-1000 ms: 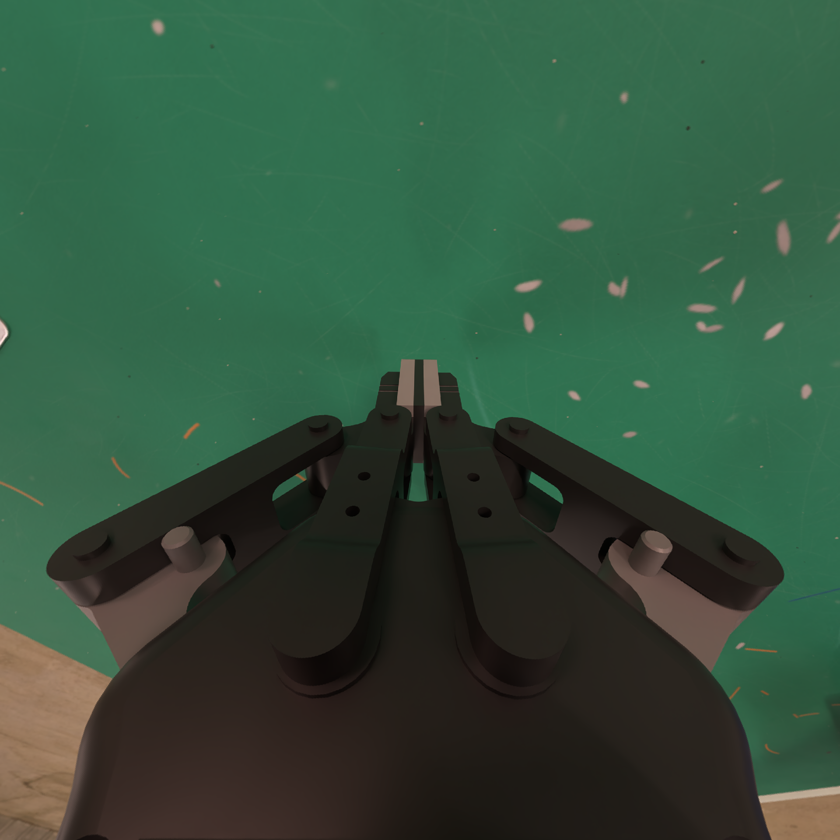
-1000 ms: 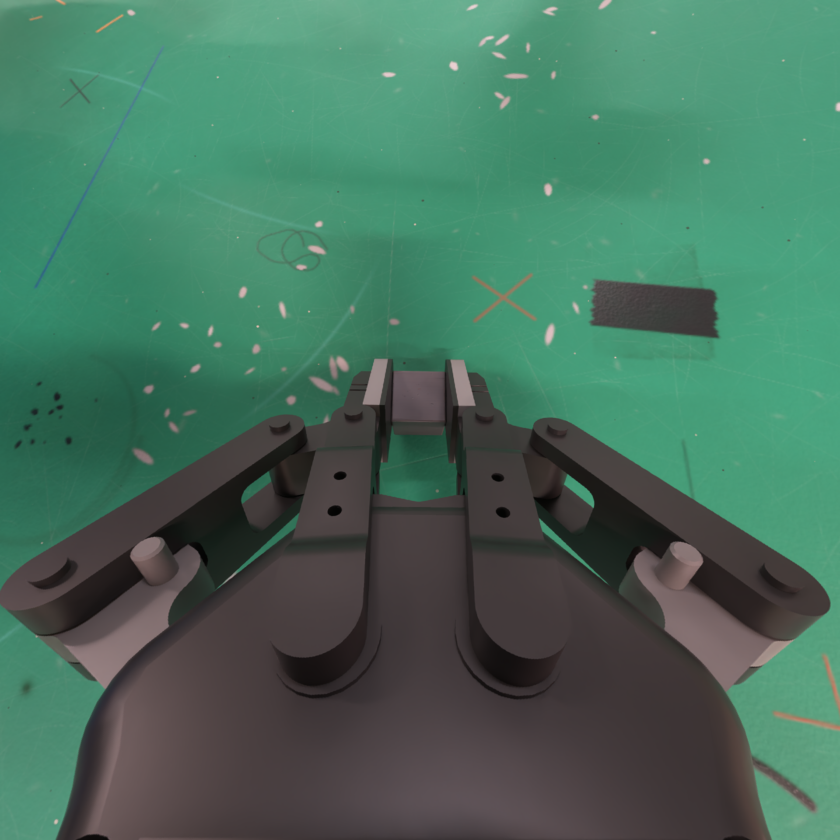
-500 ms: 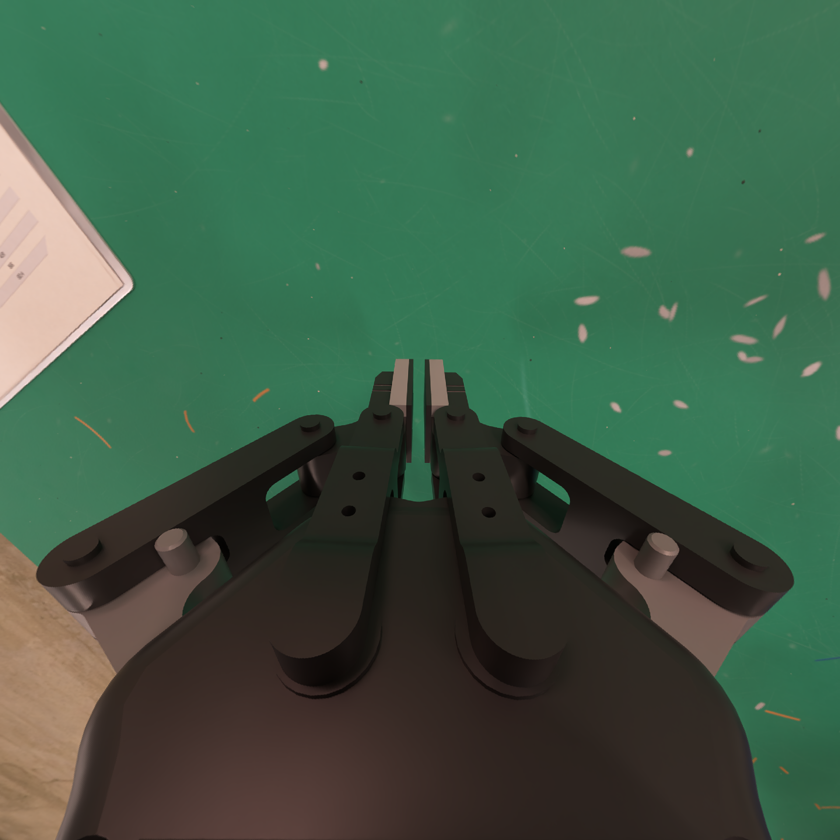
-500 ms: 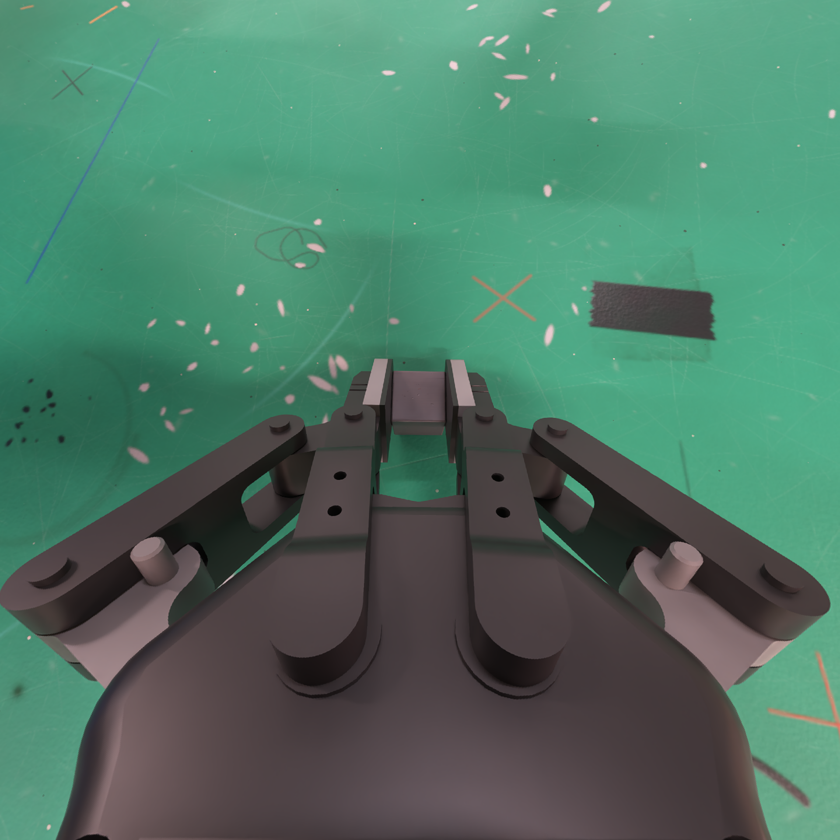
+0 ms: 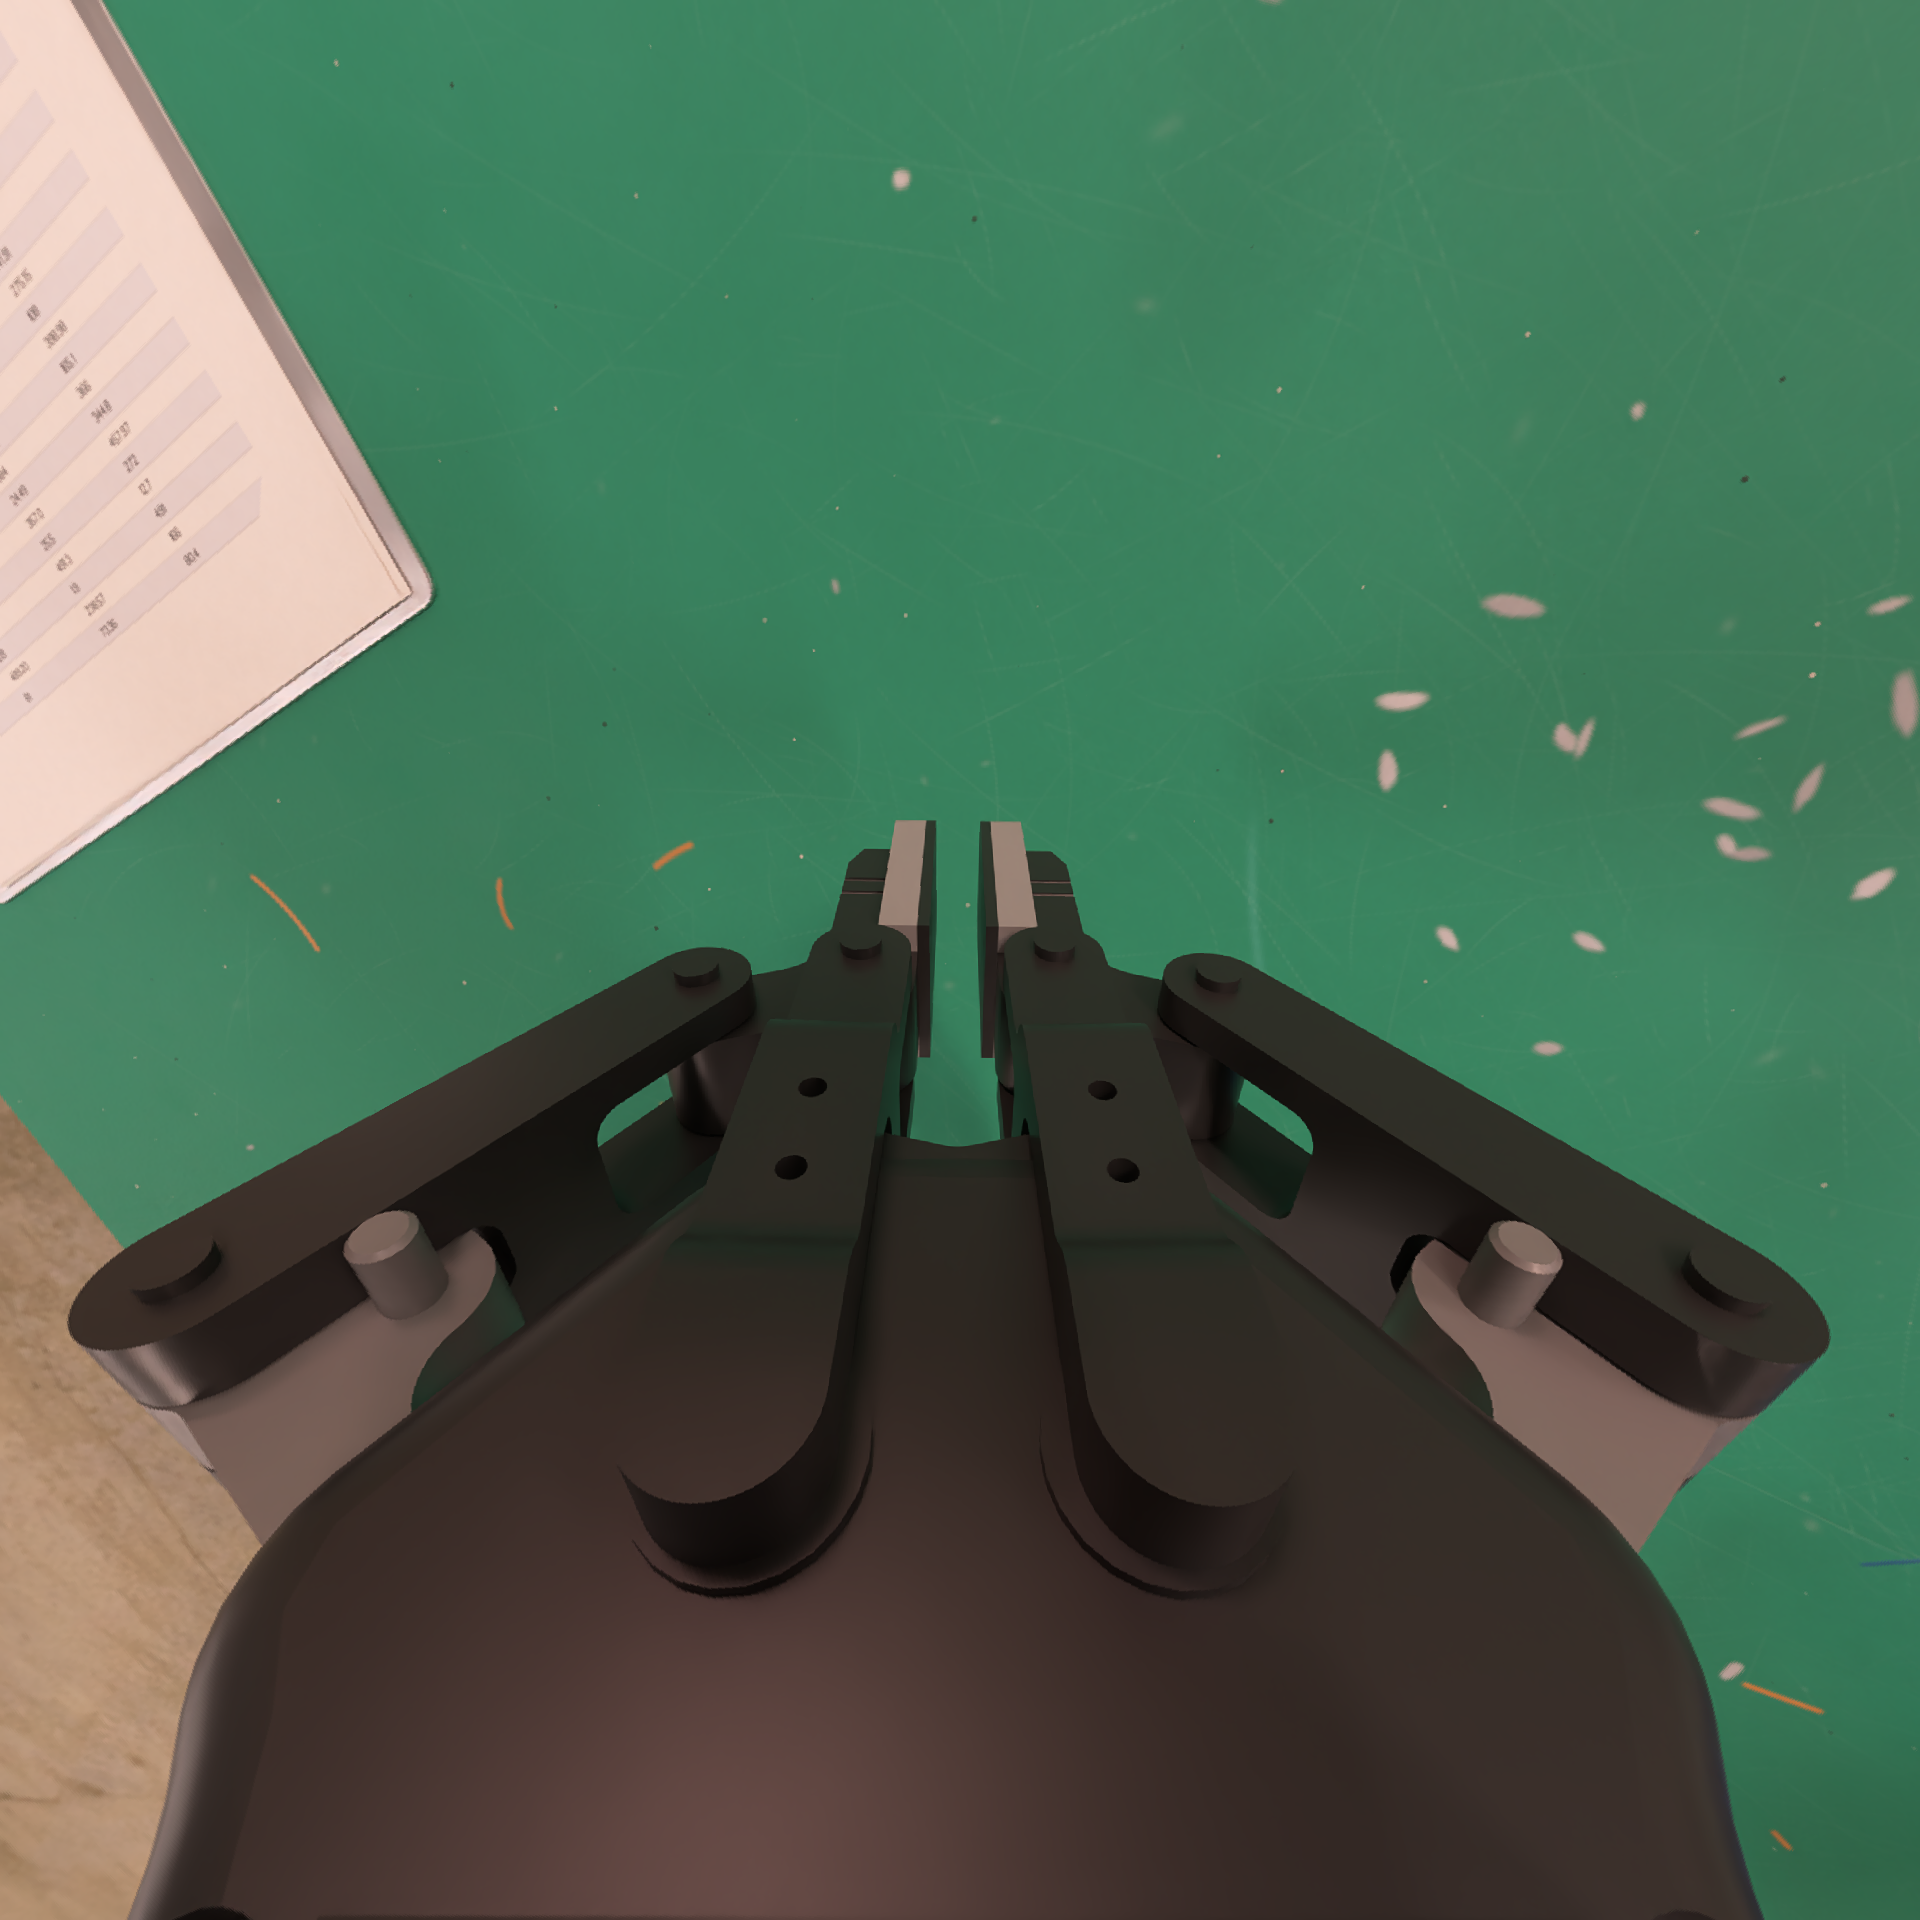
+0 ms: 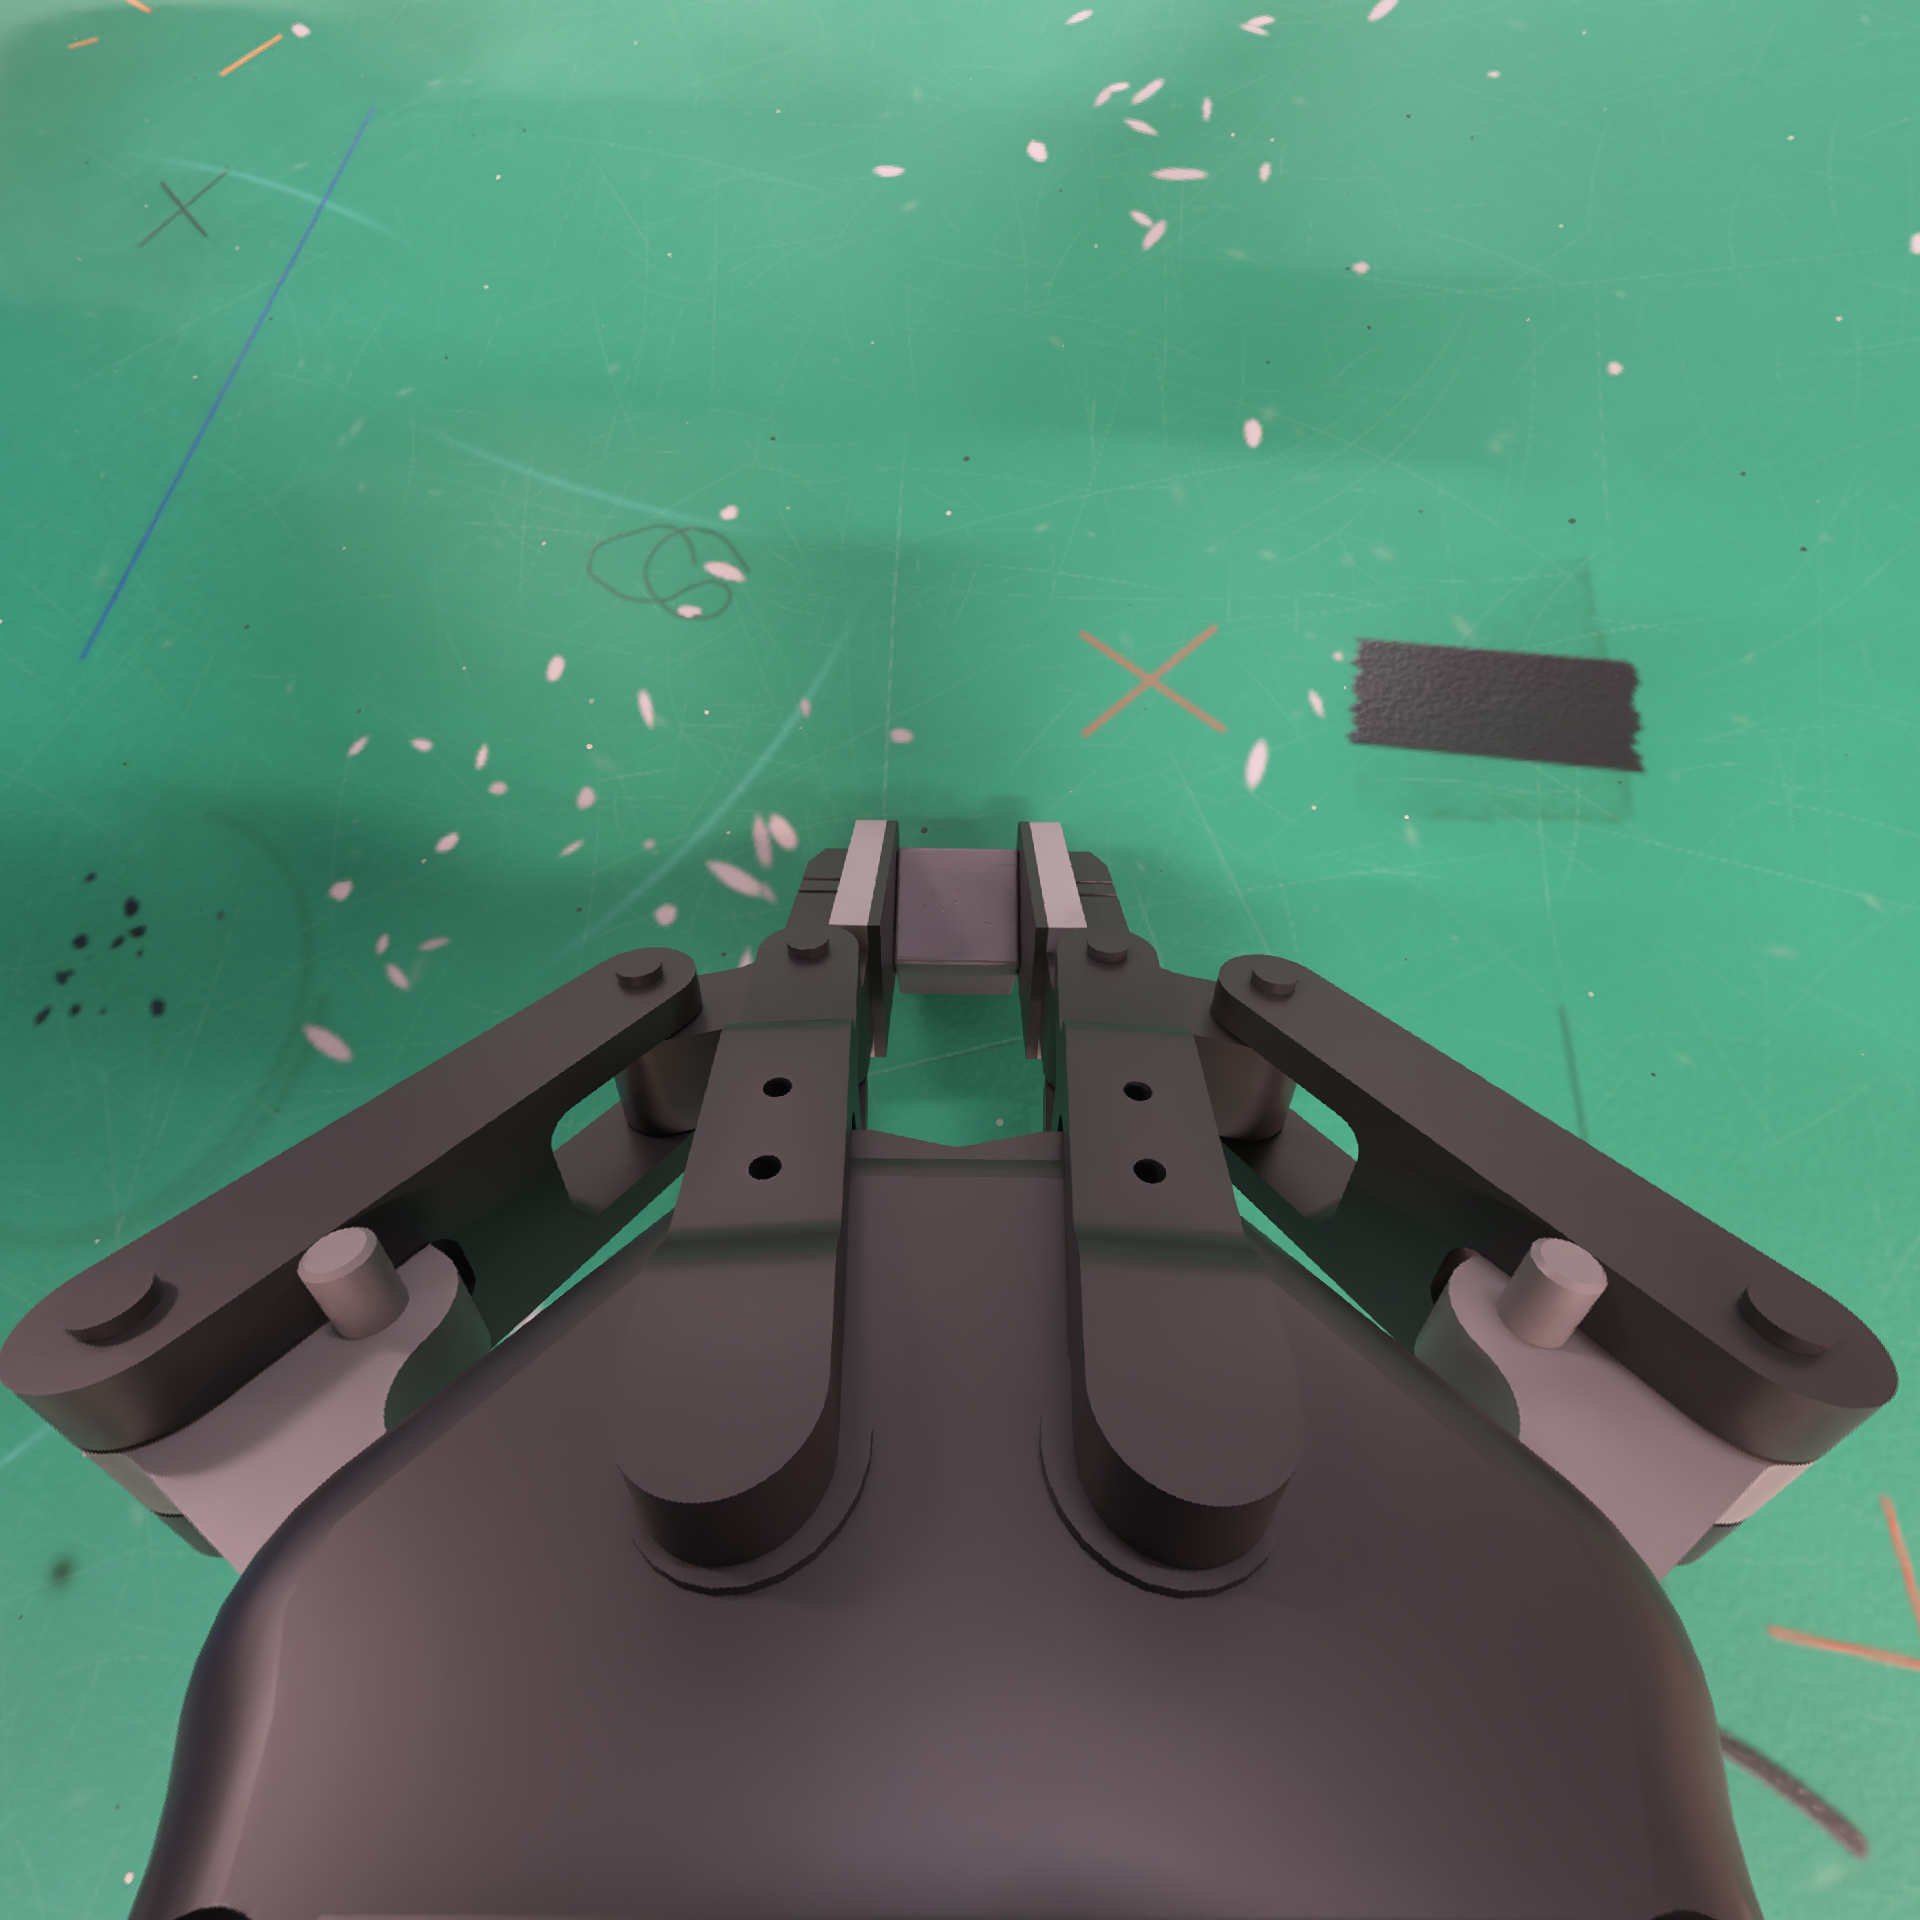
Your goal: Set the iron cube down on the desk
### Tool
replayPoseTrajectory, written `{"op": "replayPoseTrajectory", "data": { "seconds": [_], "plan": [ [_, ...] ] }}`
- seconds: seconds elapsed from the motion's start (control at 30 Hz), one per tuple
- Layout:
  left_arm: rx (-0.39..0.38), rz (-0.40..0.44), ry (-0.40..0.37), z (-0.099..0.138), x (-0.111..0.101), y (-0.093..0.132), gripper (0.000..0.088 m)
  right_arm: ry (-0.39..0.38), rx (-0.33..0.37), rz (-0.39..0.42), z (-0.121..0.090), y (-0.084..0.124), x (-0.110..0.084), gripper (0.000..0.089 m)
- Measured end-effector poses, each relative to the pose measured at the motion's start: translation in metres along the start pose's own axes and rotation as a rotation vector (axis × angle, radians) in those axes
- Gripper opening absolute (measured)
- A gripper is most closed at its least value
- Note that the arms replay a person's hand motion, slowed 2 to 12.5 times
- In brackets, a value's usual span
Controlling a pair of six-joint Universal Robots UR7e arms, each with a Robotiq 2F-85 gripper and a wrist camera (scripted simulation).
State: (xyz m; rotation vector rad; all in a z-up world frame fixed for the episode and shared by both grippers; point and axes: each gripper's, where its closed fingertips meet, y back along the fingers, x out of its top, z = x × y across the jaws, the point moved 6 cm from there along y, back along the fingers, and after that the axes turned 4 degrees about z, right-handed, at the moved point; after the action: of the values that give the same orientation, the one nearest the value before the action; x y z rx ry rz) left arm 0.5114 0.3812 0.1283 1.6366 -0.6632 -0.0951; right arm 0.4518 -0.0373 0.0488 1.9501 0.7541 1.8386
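Note:
The iron cube is a small dark grey block held between the pads of my right gripper, which is shut on it above the green mat. The cube's underside is hidden, so I cannot tell whether it touches the mat. My left gripper is empty, its jaws parted by a narrow gap, over bare green mat. Neither view shows the other gripper.
A white printed sheet on a grey board lies at the upper left of the left wrist view. Wooden desk shows at the mat's lower left edge. A strip of black tape lies right of the cube, with pale flecks scattered around.
My left gripper has gone from shut to slightly open and has moved, bringing the white sheet into view at upper left. The right gripper with the cube has barely shifted.

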Motion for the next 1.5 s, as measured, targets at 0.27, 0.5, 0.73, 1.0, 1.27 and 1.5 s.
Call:
{"op": "replayPoseTrajectory", "data": {
  "seconds": [0.27, 0.5, 0.73, 1.0, 1.27, 1.5],
  "plan": [
    [0.005, -0.021, 0.012, -0.003, -0.005, 0.001, 0.0090, -0.007, 0.005, 0.001, 0.000, 0.000, 0.000, 0.0201],
    [0.009, -0.027, 0.017, -0.005, -0.008, 0.001, 0.0094, -0.007, 0.006, 0.001, 0.000, 0.000, 0.000, 0.0201],
    [0.015, -0.025, 0.023, -0.007, -0.009, 0.003, 0.0097, -0.006, 0.004, 0.000, 0.000, 0.000, 0.000, 0.0201],
    [0.025, -0.020, 0.035, -0.009, -0.012, 0.007, 0.0099, -0.006, 0.005, 0.001, 0.000, 0.000, 0.000, 0.0201],
    [0.039, -0.011, 0.049, -0.012, -0.014, 0.011, 0.0099, -0.012, 0.009, 0.001, 0.001, 0.000, 0.000, 0.0201],
    [0.051, -0.006, 0.061, -0.015, -0.016, 0.014, 0.0099, -0.012, 0.009, 0.001, 0.001, 0.000, 0.000, 0.0201]
  ]
}}
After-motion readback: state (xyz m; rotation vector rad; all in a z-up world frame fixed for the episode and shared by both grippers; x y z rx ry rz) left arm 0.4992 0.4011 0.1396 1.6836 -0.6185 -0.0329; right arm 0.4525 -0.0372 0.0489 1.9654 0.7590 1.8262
